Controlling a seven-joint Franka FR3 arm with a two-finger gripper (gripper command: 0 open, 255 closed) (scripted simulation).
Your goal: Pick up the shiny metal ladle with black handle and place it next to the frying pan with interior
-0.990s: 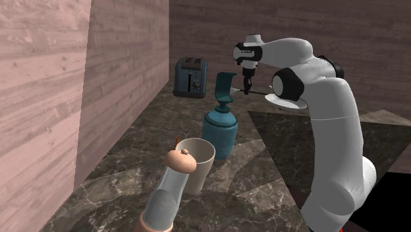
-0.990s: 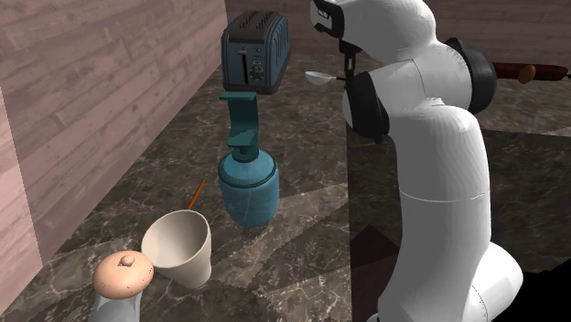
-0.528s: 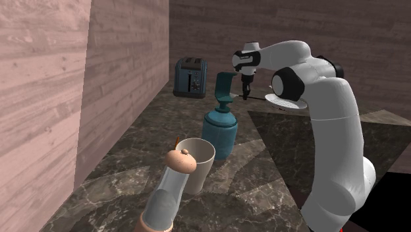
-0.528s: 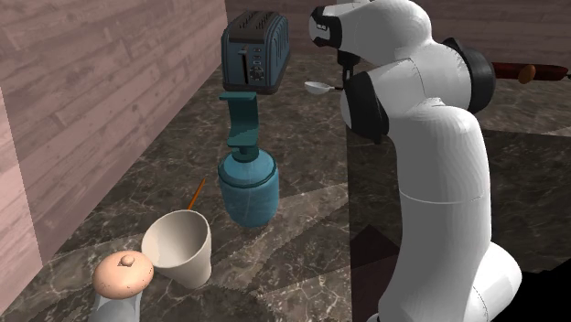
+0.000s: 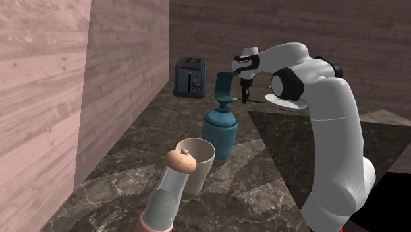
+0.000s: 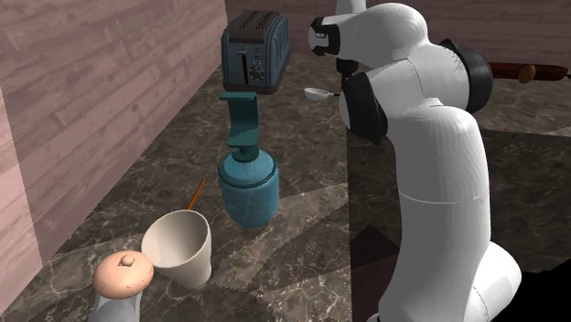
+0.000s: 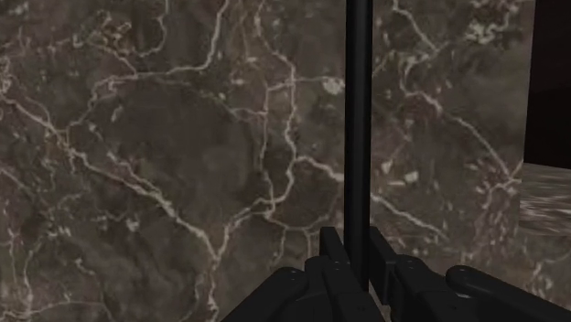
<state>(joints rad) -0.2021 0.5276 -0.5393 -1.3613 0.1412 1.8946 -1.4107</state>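
**Ladle in the grasp, three views.** The ladle sits in the upper middle of the second exterior view. It is just right of the blue-grey toaster, and up and to the right of the teal soap dispenser.

Its long axis runs nearly level. The pale, shiny bowl points toward that view's left, at the toaster. The thin black handle leads rightward to the gripper, where the white arm hides the rest.

In the wrist view the ladle shows as a straight black bar. It leaves the fingers and crosses the dark, white-veined marble counter.

The jaws are closed narrowly on the handle, one pad on each side, with only the bar's width between them.

In the shoulder view the gripper hangs pointing down in the upper middle of the frame. It is right of the toaster and just beside the spout of the soap dispenser. A white cup stands lower in the frame.

Whether the bowl touches the counter cannot be told.
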